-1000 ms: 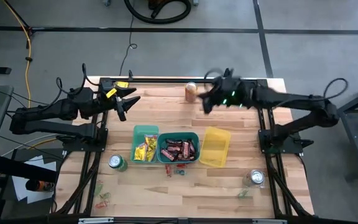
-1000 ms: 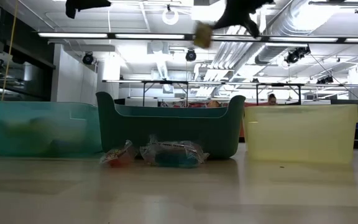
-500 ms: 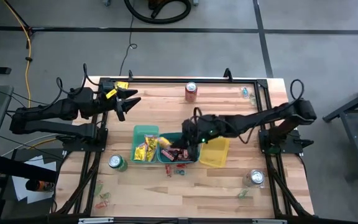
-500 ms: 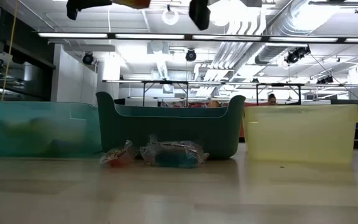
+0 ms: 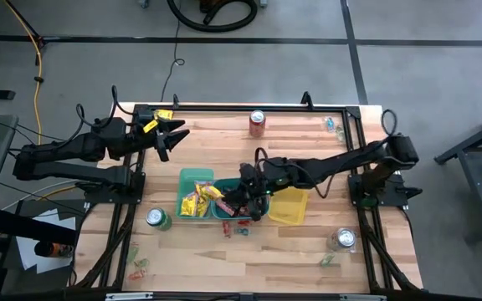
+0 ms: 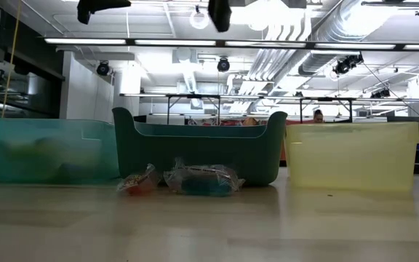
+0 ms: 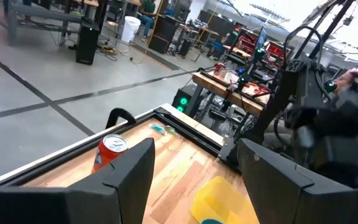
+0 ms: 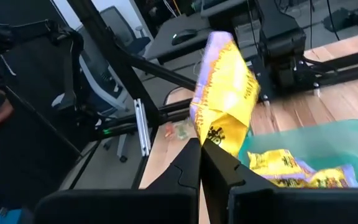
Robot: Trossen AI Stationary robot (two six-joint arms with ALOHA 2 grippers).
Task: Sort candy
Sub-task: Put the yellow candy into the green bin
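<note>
One bright yellow crinkly candy packet (image 8: pixel 226 93) hung pinched in the closed right gripper (image 8: pixel 201 152), above the light teal plastic bin (image 5: pixel 196 177). Releasing squarely over that bin's yellow packets (image 5: pixel 194 203) looked wise. Left gripper (image 5: pixel 171 134) waited open at the table's far left.

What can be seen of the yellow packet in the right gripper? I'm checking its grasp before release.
The yellow packet is a crinkled, glossy wrapper with dark print and a pale purple-white edge. It stands up from the right gripper, whose fingers are shut on its lower end. It hangs above the light teal bin, which already holds similar yellow packets.
</note>
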